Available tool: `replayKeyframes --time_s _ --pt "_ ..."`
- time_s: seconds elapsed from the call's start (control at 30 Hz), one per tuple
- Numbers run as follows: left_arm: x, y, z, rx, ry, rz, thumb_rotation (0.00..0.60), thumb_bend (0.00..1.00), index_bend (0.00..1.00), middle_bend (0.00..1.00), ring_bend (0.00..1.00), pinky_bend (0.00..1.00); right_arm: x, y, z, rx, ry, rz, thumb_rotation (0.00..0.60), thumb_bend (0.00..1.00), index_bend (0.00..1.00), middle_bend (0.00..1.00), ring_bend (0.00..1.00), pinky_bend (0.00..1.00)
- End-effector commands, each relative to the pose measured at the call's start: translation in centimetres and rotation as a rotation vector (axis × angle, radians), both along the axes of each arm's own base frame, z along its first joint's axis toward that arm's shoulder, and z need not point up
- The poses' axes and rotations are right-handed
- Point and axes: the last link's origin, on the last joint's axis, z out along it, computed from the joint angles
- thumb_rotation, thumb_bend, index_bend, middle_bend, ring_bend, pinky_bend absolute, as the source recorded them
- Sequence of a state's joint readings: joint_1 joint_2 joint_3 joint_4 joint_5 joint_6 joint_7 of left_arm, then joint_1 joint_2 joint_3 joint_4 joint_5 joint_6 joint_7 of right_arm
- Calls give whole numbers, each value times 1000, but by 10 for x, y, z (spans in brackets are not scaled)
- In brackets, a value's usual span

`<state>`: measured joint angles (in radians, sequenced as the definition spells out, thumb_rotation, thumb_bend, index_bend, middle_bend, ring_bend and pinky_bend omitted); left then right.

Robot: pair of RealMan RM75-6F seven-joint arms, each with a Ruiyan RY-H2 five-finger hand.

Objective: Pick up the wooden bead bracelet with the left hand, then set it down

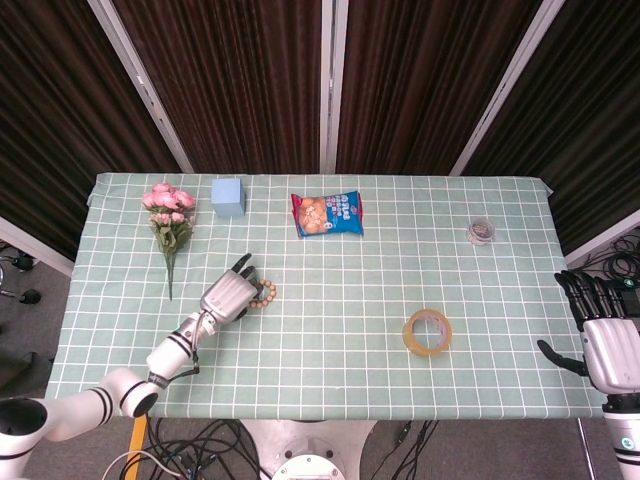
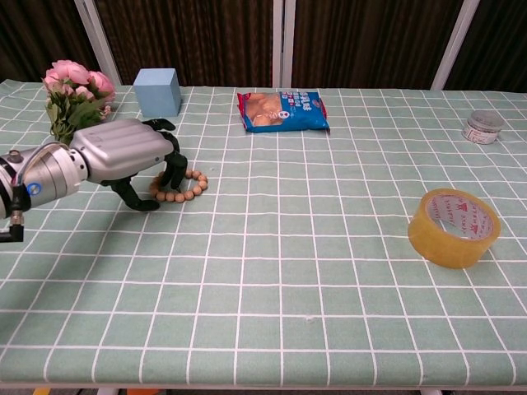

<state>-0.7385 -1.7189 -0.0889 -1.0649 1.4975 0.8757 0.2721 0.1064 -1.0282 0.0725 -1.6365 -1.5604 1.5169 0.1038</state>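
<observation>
The wooden bead bracelet [image 2: 194, 186] [image 1: 266, 292] lies flat on the green checked tablecloth, left of centre. My left hand [image 2: 123, 152] [image 1: 228, 297] is lowered over its left side. The dark fingertips [image 2: 174, 174] reach down into the ring and touch the beads, while the thumb rests on the cloth just outside, to the left. The fingers are still spread and the bracelet is not lifted; its left part is hidden under the hand. My right hand [image 1: 605, 345] hangs open beyond the table's right edge, seen only in the head view.
A roll of yellow tape [image 2: 454, 227] sits at the right front. A snack bag [image 2: 282, 111] lies at the back centre; a blue cube [image 2: 157, 91] and pink flowers [image 2: 72, 99] are at the back left. A small jar [image 2: 482, 126] is at the back right.
</observation>
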Motion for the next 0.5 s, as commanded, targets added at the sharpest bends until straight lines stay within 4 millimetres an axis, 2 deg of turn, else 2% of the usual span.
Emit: replayKeyframes --time_s 0.03,0.5 --pt "-1 0 -2 1 2 0 600 282 472 482 198 51 0 1 1 -3 0 -2 600 84 0 79 0 0" --pt "-7 2 -9 -10 3 12 600 419 539 546 240 60 -1 0 1 -1 -5 -8 600 83 0 79 0 0"
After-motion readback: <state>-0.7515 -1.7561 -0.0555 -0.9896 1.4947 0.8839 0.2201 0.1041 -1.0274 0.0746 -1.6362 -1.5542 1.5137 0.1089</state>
